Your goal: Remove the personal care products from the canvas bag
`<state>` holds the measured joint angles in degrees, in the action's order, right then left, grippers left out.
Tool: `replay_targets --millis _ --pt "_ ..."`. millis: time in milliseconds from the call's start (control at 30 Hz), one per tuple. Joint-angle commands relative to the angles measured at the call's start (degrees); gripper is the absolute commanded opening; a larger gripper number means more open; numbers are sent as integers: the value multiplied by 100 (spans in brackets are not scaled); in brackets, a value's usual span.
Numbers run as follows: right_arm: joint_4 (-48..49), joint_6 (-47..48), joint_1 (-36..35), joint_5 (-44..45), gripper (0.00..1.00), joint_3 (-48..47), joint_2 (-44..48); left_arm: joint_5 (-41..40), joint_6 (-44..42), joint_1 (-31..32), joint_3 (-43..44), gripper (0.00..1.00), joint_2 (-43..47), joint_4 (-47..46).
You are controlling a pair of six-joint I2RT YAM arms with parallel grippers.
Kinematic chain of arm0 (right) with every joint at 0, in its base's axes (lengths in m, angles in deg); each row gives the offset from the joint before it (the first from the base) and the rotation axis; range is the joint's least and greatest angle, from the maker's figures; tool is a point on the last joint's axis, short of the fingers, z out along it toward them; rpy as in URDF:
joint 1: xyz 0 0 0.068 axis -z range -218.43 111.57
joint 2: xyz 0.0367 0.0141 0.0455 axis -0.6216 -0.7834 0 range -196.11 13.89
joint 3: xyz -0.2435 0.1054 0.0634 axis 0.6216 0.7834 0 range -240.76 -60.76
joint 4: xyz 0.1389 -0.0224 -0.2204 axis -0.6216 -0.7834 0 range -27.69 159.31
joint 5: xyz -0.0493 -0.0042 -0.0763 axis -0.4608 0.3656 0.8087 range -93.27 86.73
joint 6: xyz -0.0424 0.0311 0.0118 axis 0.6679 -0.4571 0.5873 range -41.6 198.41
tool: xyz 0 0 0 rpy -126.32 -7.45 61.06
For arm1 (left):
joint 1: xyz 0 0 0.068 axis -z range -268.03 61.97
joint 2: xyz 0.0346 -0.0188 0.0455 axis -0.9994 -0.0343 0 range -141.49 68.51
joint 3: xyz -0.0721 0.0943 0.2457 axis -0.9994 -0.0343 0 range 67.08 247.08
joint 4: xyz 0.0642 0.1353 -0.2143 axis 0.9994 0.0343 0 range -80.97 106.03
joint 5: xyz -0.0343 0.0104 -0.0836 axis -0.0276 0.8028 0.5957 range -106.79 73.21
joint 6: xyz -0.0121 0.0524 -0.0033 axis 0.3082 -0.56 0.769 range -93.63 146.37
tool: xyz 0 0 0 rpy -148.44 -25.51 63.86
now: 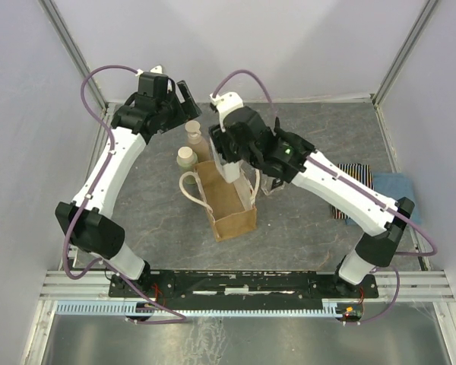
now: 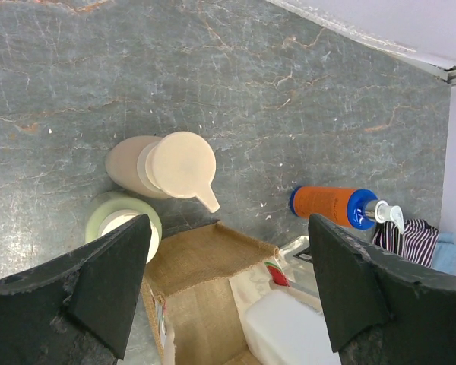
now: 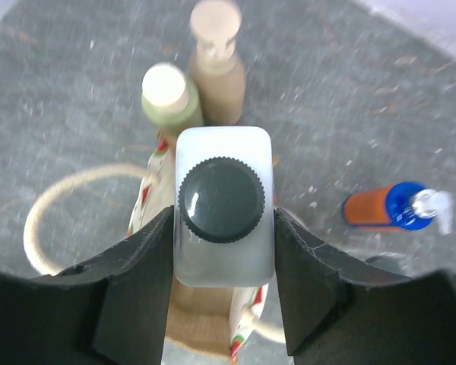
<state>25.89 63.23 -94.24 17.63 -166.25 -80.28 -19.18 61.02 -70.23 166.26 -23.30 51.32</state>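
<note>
The tan canvas bag (image 1: pixel 229 204) stands open in the middle of the table, with cream rope handles. My right gripper (image 1: pixel 232 156) is shut on a whitish bottle with a dark cap (image 3: pixel 223 201) and holds it upright over the bag's far end (image 3: pixel 205 327). The same bottle shows in the left wrist view (image 2: pixel 292 331). A beige-brown bottle (image 1: pixel 194 139) and a green jar with a cream lid (image 1: pixel 186 158) stand on the table just beyond the bag. An orange bottle with a blue cap (image 2: pixel 330 205) stands to the bag's right. My left gripper (image 1: pixel 178 95) is open and empty above the bottles.
A striped folded cloth (image 1: pixel 357 182) and a blue folded cloth (image 1: pixel 395 186) lie at the right, partly under the right arm. Grey walls with metal posts (image 1: pixel 72 46) close the table at the back and sides.
</note>
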Motion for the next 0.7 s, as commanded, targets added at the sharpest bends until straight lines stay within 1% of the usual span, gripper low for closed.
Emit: replay_targets --millis 0,133,200,333,467,667 --pt "1218 633 321 689 51 -634 321 124 103 -4 -19 90 297 -147" --pt "1659 555 858 464 49 -821 188 134 94 -4 -42 90 346 -141" --pt "1729 475 1236 297 47 -1094 -46 145 94 -3 -56 90 357 -137" --pt "1860 369 1616 115 45 -1461 -474 161 75 -6 -65 90 367 -133" --pt "2126 289 1864 -28 45 -1571 -794 138 53 -4 -91 90 384 -133" --pt "2471 237 2037 -157 45 -1547 -1201 162 23 -3 -100 90 348 -136"
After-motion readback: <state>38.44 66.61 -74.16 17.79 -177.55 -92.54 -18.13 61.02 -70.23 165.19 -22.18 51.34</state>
